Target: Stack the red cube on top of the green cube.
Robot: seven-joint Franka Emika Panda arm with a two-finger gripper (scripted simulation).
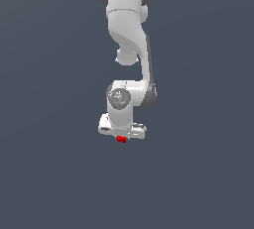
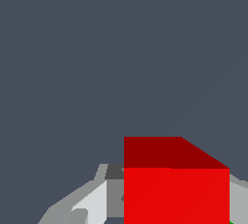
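White glossy rounded arm (image 1: 130, 29), dark grey joint bands, grey round cap, pale grey fingers (image 2: 92, 203).

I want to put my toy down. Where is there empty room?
The grey floor is bare all around the arm in the exterior view. It is crowded only under the gripper, where the red cube sits; a green sliver shows beside it.

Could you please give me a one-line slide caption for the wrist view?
Wrist view: red cube between the gripper fingers.
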